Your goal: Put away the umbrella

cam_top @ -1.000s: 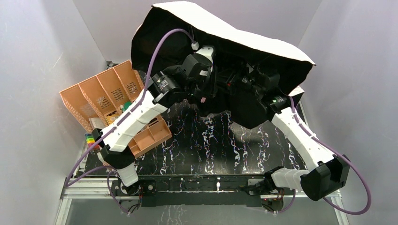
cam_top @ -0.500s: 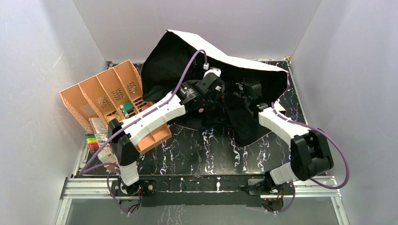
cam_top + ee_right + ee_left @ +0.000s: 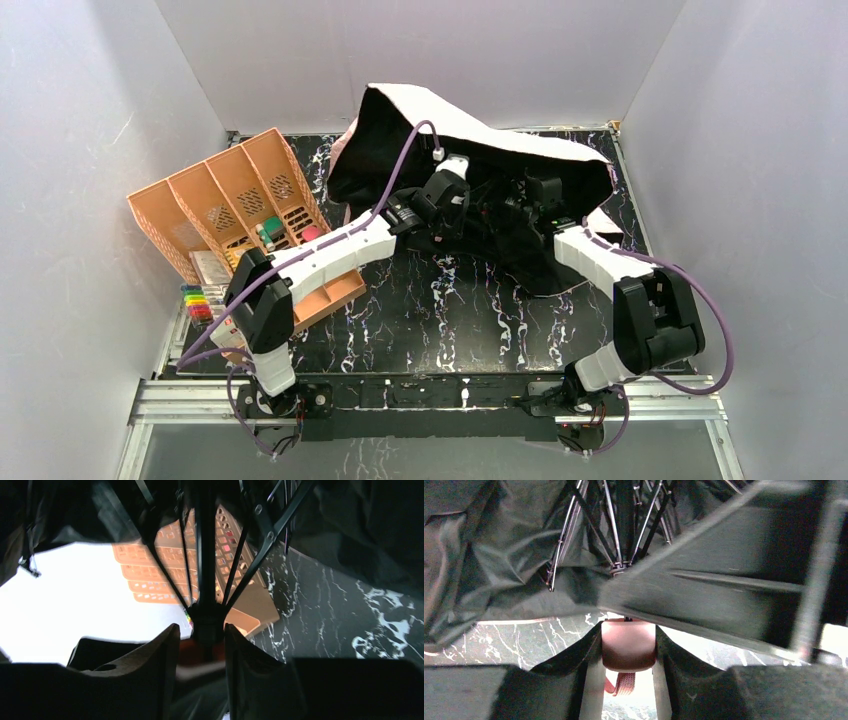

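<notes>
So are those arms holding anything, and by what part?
The left end effector clamps the umbrella by its pink handle. The right end effector straddles its shaft; whether it grips cannot be told.

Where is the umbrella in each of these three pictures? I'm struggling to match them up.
Top view: the umbrella lies upper middle, its black canopy over both arms' ends.
Left wrist: ribs and fabric fill the upper half, and the pink handle sits between the jaws.
Right wrist: shaft and ribs run up the centre.
Shared landmark: black marbled table.
</notes>
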Controlling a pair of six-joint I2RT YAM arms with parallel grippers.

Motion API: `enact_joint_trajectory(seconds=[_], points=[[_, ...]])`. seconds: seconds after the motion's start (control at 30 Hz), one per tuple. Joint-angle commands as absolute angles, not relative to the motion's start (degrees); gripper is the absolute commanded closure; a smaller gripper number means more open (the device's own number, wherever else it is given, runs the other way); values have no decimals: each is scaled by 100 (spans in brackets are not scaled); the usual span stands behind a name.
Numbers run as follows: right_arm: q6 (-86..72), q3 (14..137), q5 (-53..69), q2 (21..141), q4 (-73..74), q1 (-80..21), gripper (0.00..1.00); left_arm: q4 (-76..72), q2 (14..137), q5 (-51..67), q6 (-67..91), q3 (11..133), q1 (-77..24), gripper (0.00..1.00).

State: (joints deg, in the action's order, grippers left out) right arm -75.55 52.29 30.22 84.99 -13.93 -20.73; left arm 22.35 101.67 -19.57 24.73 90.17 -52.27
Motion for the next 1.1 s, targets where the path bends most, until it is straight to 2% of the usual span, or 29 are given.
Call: enact_joint_trajectory(seconds=[0.0, 0.07, 0.17, 0.47, 0.63, 0.77, 0.93, 1.07], points=[[-7017, 5003, 3090, 8063, -1656, -1924, 51, 1627, 10071, -1761, 2602, 8419, -4842, 100], [-6907, 4775, 2909, 7871, -1586, -1873, 46, 1497, 10080, -1633, 2685, 8274, -4717, 100], [-6857, 4451, 2774, 7621, -1564, -1810, 32, 1356, 10136, -1480, 2733, 8140, -4609, 100], [-6140, 3765, 2247, 6868, -801, -1675, 29, 1069, 10345, -1159, 2734, 7971, -4536, 100], [-5294, 3830, 1105, 6181, 271, -1591, 30, 851, 10520, -743, 2707, 7824, -4447, 96], [-4585, 4004, 340, 5662, 1084, -1557, 29, 638, 10549, -459, 2751, 7681, -4317, 83], [-3868, 4322, 166, 5309, 1717, -1528, 24, 679, 10415, -216, 2567, 7690, -4287, 45], [-3310, 4895, 305, 5163, 1895, -1525, 23, 891, 9927, -14, 2355, 7470, -4289, 32]])
